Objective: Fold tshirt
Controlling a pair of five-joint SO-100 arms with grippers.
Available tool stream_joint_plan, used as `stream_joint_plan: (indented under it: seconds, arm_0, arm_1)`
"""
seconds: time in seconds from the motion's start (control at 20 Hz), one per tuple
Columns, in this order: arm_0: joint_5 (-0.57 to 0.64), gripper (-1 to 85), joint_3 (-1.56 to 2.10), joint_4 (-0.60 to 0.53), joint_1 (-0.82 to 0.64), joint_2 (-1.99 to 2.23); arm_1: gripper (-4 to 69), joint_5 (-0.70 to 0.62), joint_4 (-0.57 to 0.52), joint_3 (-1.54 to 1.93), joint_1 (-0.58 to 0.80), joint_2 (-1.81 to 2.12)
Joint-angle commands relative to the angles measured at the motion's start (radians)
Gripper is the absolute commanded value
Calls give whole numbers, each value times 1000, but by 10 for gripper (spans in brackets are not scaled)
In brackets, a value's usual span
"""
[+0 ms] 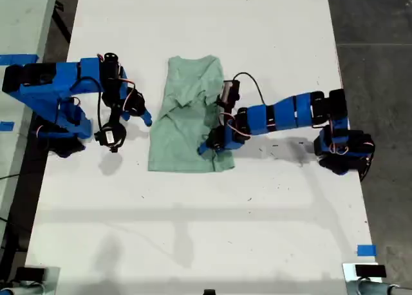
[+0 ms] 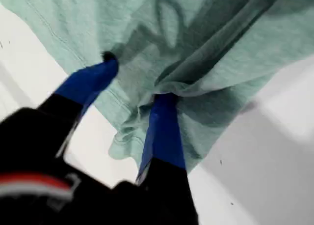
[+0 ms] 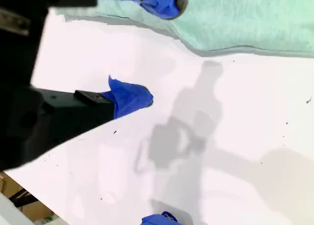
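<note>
Two blue arms work over a white counter point(image 1: 193, 230), one from each side in the exterior view. The tshirt point(image 1: 187, 124) lies in the middle of the counter, partly folded, with creases near its collar end and a straighter hem at the end nearer the bottom of the exterior view.

My first claw point(image 1: 209, 145) belongs to the arm on the exterior view's right. It reaches over the tshirt's right edge, near the lower corner. In the first wrist view the claw point(image 2: 140, 90) has its two blue fingers point(image 2: 164, 131) set apart, and a fold of the pale green cloth point(image 2: 206, 53) is gathered at the tip of the right one only; one finger goes under the bunched hem, the other rests on top of the cloth. The claw is therefore open with the cloth not in its grip.

My second claw point(image 1: 138, 114) belongs to the arm on the exterior view's left. It hangs just beside the tshirt's left edge, above the bare counter. In the second wrist view its fingers point(image 3: 130, 97) stand wide apart and nothing is between them; one tip is near the cloth's edge point(image 3: 245, 23).
</note>
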Motion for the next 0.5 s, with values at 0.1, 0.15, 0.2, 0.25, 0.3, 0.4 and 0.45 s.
stream_joint_plan:
  seconds: [0.1,0.15,0.2,0.25,0.3,0.4,0.45]
  arm_0:
    - [-11,213,-17,2,15,48]
    - [-15,212,-23,2,18,48]
    - [-23,212,-35,6,25,48]
    - [-28,192,-57,11,34,46]
    - [-40,109,-91,32,41,35]
    - [-77,109,-152,74,58,17]
    - [-77,125,-169,71,72,17]
  arm_1:
    - [386,-38,423,-308,-20,23]
    - [395,-46,499,-376,-32,51]
    - [394,-57,543,-419,-46,94]
    - [389,-64,563,-428,-55,144]
    - [380,-67,581,-420,-61,192]
    - [378,-54,609,-368,-64,264]
    - [380,-48,609,-327,-64,291]
